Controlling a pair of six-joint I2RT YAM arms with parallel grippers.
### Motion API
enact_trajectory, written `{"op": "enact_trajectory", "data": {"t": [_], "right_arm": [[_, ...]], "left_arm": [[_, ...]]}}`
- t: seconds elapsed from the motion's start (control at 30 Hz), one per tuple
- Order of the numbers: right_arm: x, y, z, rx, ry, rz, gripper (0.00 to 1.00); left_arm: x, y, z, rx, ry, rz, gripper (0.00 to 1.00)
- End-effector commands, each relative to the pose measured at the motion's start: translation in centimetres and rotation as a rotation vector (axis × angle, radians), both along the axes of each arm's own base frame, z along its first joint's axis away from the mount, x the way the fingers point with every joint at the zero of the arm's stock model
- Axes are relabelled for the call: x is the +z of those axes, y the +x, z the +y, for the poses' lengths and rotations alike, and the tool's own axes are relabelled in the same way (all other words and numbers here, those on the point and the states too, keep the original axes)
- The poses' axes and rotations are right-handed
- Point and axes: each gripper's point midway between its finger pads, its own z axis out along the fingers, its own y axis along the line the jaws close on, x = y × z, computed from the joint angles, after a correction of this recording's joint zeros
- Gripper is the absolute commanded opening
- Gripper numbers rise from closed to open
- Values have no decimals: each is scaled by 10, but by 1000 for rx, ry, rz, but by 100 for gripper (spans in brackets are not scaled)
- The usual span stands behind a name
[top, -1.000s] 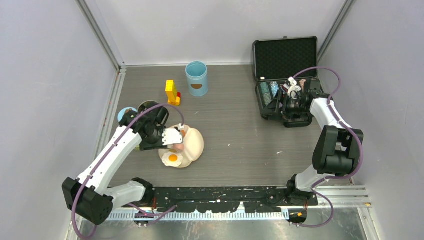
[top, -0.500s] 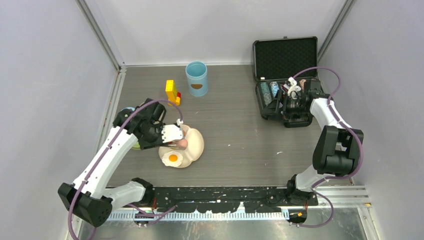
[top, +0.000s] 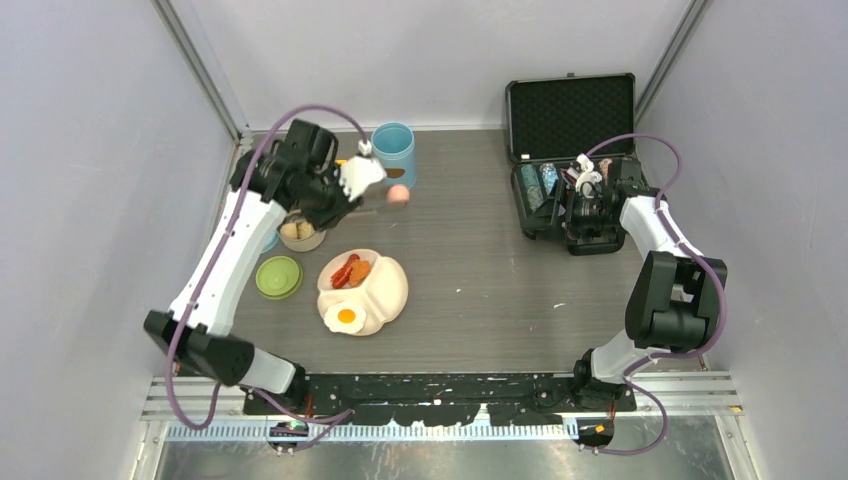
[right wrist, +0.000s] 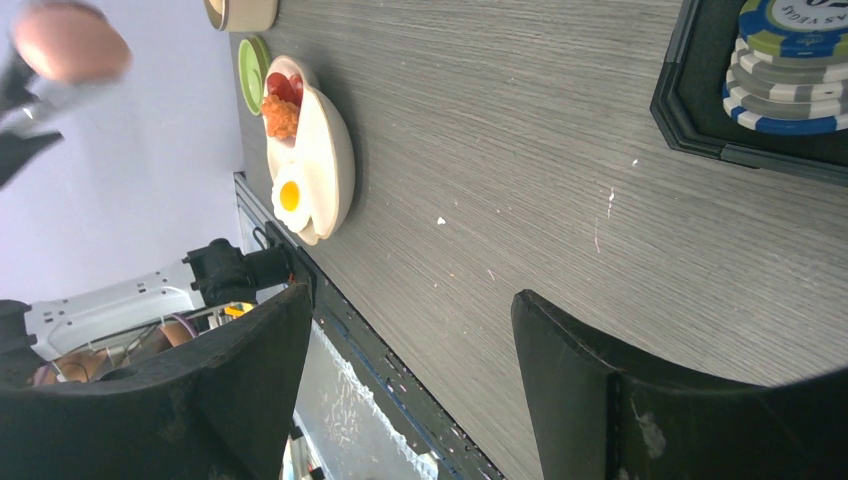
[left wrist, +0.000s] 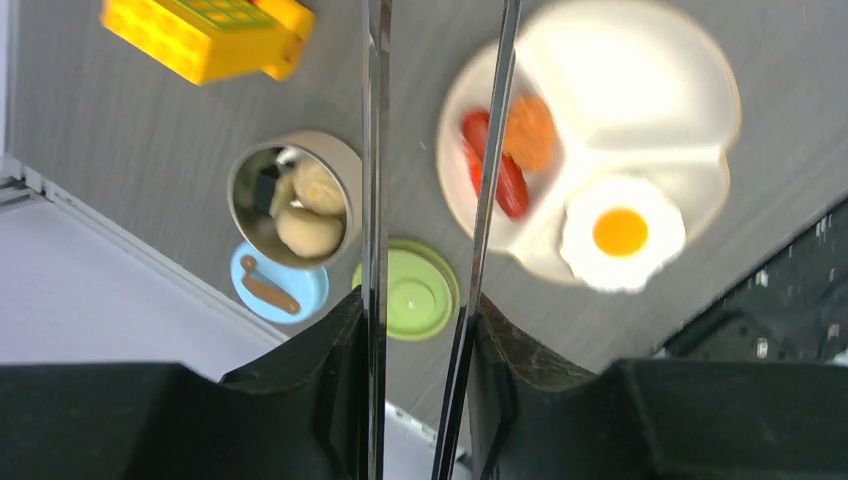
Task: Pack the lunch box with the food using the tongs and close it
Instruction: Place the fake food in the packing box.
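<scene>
The tongs (left wrist: 375, 200) are clamped between the fingers (left wrist: 320, 385) of the left gripper (left wrist: 418, 310), with the two silver arms squeezed narrow and running straight out past the fingertips. At their far end the pink egg (top: 398, 194) is pinched and held up in the air. From above it is seen on the near side of the open blue canister (top: 393, 156), not yet inside.

Down below those fingers, the steel bowl (left wrist: 292, 200) is seen to one side of the tong arms. Beige bun pieces (left wrist: 310, 230) and a small dark piece (left wrist: 265, 187) are sitting in it. The green lid (left wrist: 410, 297) and the blue lid (left wrist: 280, 290) are lying just beside the bowl.

On the other side of the tong arms the cream plate (left wrist: 620, 90) is spotted. The red sausages (left wrist: 513, 190) and the brown nugget (left wrist: 528, 135) are in one compartment, and the fried egg (left wrist: 620, 232) is at the plate's edge. A yellow block (left wrist: 210, 35) is caught further out ahead of the fingertips.

Over on the right, the right gripper (right wrist: 410, 295) is spread wide, with nothing between its fingers and bare table under them. The edge of the black case (right wrist: 700, 130) is seen just past one fingertip, with a stack of poker chips (right wrist: 790, 60) inside it.
</scene>
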Motion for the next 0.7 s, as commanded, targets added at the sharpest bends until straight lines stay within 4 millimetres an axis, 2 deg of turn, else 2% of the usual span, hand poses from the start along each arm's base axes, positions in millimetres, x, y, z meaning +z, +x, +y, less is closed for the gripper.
{"op": "enact_trajectory", "data": {"t": [0.0,0.13,0.23,0.4,0.67], "right_arm": [[12,3,-1,-1,6,-50,78],[15,2,-2,5,-7,-66,78],[20,2,-2,6,-7,-75,79],[27,4,-8,-11,-70,-124,80],[27,3,-25,-49,-224,-169,83]], "left_arm": [[33,62,-20,142,-160,-112,25],[44,112,-17,233,-175,-188,26],[38,141,-16,291,-182,-179,26],[27,168,-16,343,-185,-162,27],[4,193,-9,389,-163,-144,33]]}}
